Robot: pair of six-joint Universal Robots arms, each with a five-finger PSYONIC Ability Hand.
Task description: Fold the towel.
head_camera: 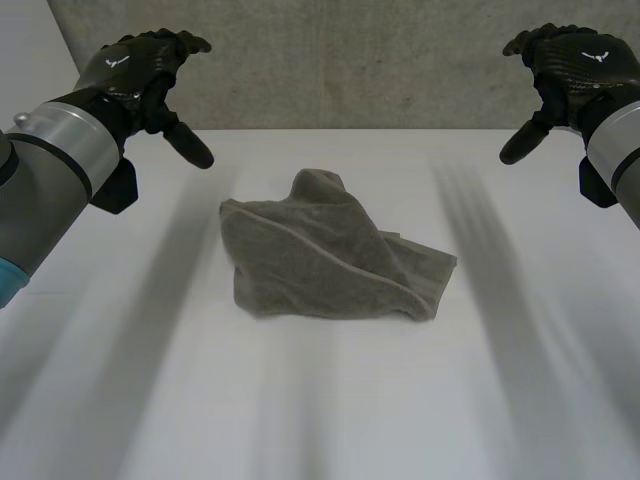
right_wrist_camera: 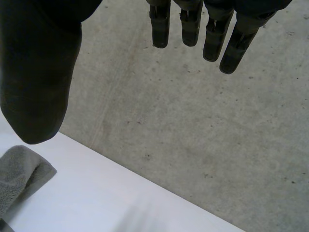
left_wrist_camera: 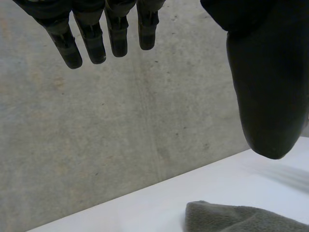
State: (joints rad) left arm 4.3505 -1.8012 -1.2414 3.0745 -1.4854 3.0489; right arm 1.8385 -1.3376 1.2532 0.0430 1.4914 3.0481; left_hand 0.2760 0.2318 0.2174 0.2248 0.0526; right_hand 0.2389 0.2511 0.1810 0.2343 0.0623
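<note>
Towel (head_camera: 325, 255) of grey terry cloth lies crumpled in a loose heap on the white table (head_camera: 330, 410), one hemmed edge running across its top and a rumpled fold sticking out on the side towards your right hand. Neither hand touches it.

Your black left hand (head_camera: 135, 65) hangs above the table, well apart from the cloth. In its wrist view the fingers (left_wrist_camera: 91, 43) are straight and side by side, the thumb (left_wrist_camera: 265, 96) stands wide of them, and nothing is held between. A rounded end of the towel (left_wrist_camera: 241, 220) shows on the table (left_wrist_camera: 159, 203) beyond the thumb tip, clear of the fingertips.

Your black right hand (head_camera: 580, 60) hangs above the table on the other side, equally far from the cloth. Its fingers (right_wrist_camera: 193, 29) are also straight and relaxed, the thumb (right_wrist_camera: 38, 87) wide apart from them, with an empty gap. A corner of the towel (right_wrist_camera: 19, 174) lies just past the thumb tip, on the table (right_wrist_camera: 96, 193).

Behind the fingertips of both hands stands a grey concrete wall (head_camera: 330, 60).
</note>
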